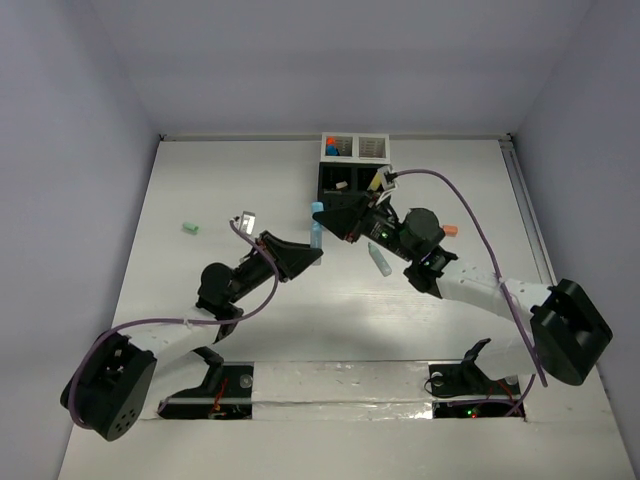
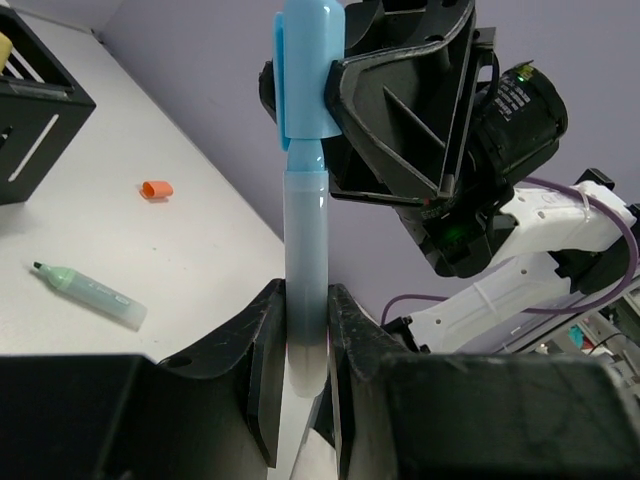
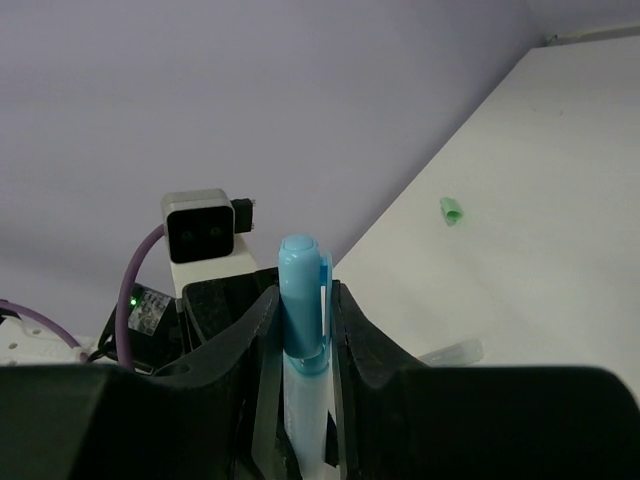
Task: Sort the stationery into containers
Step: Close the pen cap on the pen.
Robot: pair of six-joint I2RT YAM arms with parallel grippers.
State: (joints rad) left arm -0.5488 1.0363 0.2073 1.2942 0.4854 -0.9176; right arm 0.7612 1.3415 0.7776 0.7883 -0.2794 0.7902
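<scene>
Blue highlighter held at both ends, out over the middle of the table

We've got a white tabletop boxed in by pale lilac walls on three sides, with the organizer up against the far edge. The left gripper is clamped tight on the highlighter's barrel and the right gripper pinches its capped end (just in front of the organizer). A green highlighter and an orange cap lie by the right arm. The widest bare stretch spreads left, around a green cap.
</scene>
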